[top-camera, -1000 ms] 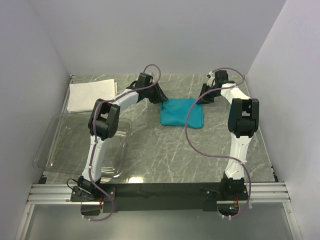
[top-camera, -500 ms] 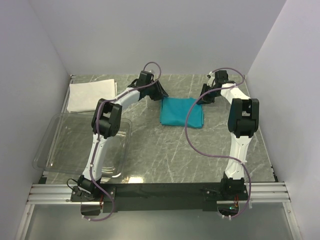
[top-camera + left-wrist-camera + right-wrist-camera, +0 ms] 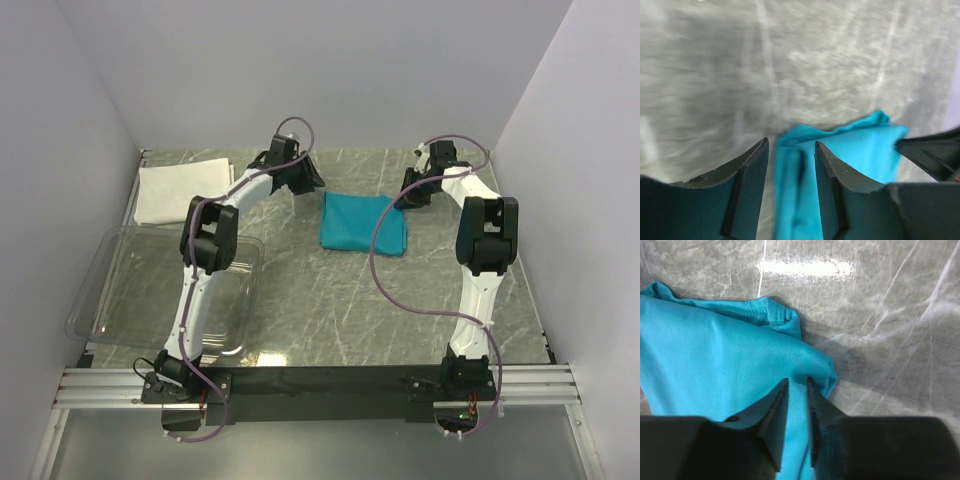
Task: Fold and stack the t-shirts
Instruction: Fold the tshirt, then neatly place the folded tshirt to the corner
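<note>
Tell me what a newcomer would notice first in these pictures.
The folded teal t-shirt stands out brightest, lying toward the far side of the grey table, with the left fingers open by its far left corner and the right fingers low over its far right corner. A folded white t-shirt lies in the table's far left corner, and a clear plastic bin sits near left, the left arm reaching over it.

Table [image 3: 330, 300] layout: 1 folded t-shirt [image 3: 364, 223] lies at centre rear. A 2nd t-shirt [image 3: 183, 190] lies in the far-left corner, behind the bin [image 3: 84, 295]. The left gripper [image 3: 312, 184] and right gripper [image 3: 403, 196] flank the 1st's rear corners.
</note>
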Controlling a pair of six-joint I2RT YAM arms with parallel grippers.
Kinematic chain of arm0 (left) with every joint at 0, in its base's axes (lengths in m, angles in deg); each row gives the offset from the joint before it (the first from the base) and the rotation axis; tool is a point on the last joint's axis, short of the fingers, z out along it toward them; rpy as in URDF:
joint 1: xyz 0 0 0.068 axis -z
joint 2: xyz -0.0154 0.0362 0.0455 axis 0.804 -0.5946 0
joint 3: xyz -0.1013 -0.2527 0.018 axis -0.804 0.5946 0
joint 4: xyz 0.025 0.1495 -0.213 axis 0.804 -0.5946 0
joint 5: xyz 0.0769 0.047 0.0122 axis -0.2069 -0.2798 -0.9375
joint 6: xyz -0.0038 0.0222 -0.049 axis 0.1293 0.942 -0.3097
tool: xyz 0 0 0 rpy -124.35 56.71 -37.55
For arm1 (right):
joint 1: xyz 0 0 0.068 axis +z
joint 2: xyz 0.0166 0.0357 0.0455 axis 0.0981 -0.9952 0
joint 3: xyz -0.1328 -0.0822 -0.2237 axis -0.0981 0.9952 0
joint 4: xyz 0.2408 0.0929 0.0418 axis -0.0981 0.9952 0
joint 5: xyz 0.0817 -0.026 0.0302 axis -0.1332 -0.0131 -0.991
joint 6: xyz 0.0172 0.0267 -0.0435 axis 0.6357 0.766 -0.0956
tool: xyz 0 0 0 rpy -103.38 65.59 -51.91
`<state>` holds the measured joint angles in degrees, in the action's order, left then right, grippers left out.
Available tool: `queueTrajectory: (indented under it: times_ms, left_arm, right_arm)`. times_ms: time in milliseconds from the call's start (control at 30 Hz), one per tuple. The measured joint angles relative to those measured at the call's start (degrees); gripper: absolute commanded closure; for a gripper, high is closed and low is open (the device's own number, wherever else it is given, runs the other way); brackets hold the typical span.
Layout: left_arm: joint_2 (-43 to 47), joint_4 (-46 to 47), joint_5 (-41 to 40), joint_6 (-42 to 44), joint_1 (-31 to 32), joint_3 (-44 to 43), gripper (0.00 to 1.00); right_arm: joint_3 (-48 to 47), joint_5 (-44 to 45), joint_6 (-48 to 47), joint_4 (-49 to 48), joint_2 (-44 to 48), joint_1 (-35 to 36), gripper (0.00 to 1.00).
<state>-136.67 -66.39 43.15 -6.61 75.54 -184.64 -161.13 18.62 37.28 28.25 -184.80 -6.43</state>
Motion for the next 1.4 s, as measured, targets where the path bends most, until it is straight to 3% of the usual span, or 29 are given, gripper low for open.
queueTrajectory:
  times_ms: [233, 400, 567, 833, 1067, 1167, 1200, 1400]
  left_arm:
    - [4.9, -6.62, -2.78, 5.31, -0.98, 1.68, 0.44]
    - [15.41, -6.1, 2.01, 6.6, 0.02, 13.9, 0.42]
    - [17.53, -5.03, 7.32, 6.54, 2.84, 20.37, 0.4]
    - [14.29, -5.46, 7.5, 6.16, 5.88, 20.85, 0.34]
    - [12.26, -7.45, 2.29, 6.67, 5.9, 19.26, 0.33]
    - [12.26, -7.96, 0.46, 7.61, 6.29, 18.58, 0.21]
    - [12.26, -8.09, 0.02, 7.87, 6.49, 18.27, 0.05]
    - [10.03, -9.6, 0.13, 8.04, 7.1, 13.55, 0.01]
  right_arm:
    - [0.11, 0.9, -4.52, 1.68, 2.82, -0.35, 0.48]
    - [4.61, -2.73, -14.32, 3.85, 10.88, -0.83, 0.45]
    - [15.98, -7.98, -22.88, 5.64, 22.18, -1.03, 0.45]
    - [29.03, -11.82, -27.74, 5.62, 30.25, -1.14, 0.44]
    - [31.23, -12.83, -28.72, 5.4, 31.87, -1.64, 0.44]
    - [31.71, -12.87, -28.72, 4.83, 32.04, -1.77, 0.43]
    - [32.02, -12.87, -28.72, 4.72, 32.06, -1.77, 0.43]
    - [33.07, -12.76, -28.52, 4.09, 32.06, -1.92, 0.43]
